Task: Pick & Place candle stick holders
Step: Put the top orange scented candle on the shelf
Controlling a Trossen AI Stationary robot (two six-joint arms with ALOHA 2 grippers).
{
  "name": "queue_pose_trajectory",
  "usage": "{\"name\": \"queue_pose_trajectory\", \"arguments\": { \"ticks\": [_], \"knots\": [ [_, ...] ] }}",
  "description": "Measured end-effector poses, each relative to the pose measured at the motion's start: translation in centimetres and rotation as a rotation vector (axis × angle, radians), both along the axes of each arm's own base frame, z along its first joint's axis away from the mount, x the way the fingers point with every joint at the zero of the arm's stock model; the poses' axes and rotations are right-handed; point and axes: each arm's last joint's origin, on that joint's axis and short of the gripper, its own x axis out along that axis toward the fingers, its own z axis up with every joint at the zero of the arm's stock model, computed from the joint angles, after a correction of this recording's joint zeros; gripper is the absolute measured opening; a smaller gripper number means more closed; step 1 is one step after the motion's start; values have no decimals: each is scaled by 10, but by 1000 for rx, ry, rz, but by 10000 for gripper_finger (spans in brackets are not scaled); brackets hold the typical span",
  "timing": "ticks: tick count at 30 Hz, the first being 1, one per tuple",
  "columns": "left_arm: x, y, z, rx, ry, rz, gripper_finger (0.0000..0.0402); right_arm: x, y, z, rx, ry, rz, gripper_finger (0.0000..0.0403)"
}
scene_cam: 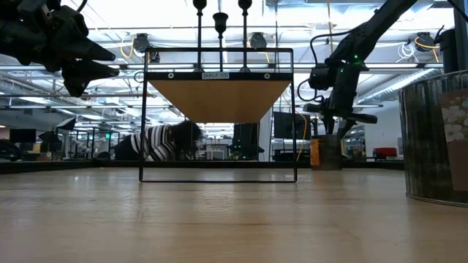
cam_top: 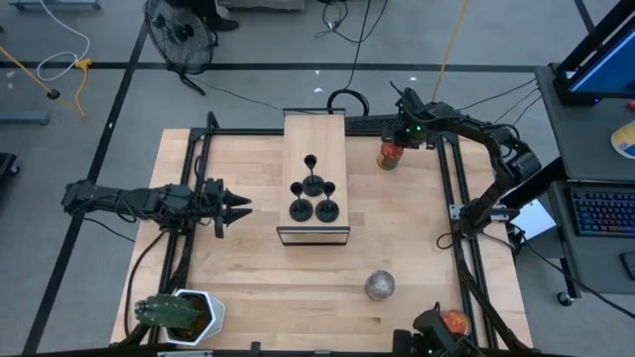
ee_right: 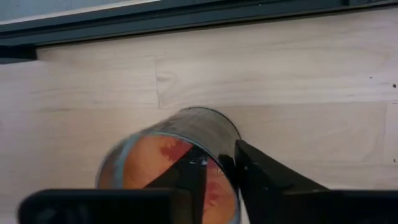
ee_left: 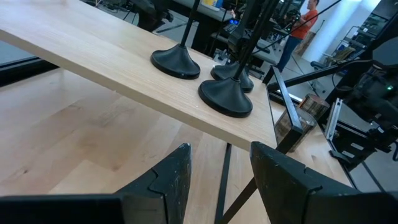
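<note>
While the wooden table (cam_top: 397, 248) spread beneath both arms, a raised wooden shelf (cam_top: 315, 134) on a thin black frame stood at its middle, and on that shelf stood the four candle stick holders (cam_top: 314, 196) — three black round bases grouped close and a fourth just behind them, each stem upright. Off to the shelf's side hovered the left gripper (cam_top: 238, 208), raised off the table, its two dark fingers (ee_left: 165, 180) parted with nothing between them; seen from its wrist, the holders' bases sat ahead of and above the fingertips, on the shelf's edge, well clear of contact. At the table's far edge the right gripper (cam_top: 395, 142) pointed down over a glass jar (ee_right: 168, 165) with orange contents, one finger (ee_right: 273, 177) just outside the rim and the other over the mouth — a narrow gap between them. Farther from either gripper, a potted plant (cam_top: 179, 315) occupied the near corner, a round silvery jar (cam_top: 379, 286) stood alone, and a second orange jar (cam_top: 453, 322) sat near the front edge.
</note>
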Motion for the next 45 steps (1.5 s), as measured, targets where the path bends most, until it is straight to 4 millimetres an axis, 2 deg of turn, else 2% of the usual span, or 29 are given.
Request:
{"name": "queue_pose_trajectory", "arguments": {
  "ticks": [8, 17, 23, 30, 36, 45],
  "knots": [
    [0, 0, 0, 0, 0, 0, 170, 2, -1, 1, -26, 5, 34, 6],
    [0, 0, 0, 0, 0, 0, 170, 8, 10, 11, -86, 28, 77, 2],
    [0, 0, 0, 0, 0, 0, 170, 7, 25, 39, -177, -17, 92, 1],
    [0, 0, 0, 0, 0, 0, 170, 2, 51, 76, -279, -122, 98, 1],
    [0, 0, 0, -2, 0, 1, 170, -3, 76, 101, -333, -196, 115, 1],
    [0, 0, 0, -152, -17, 28, 170, -6, 99, 138, -431, -310, 161, 0]
  ]
}}
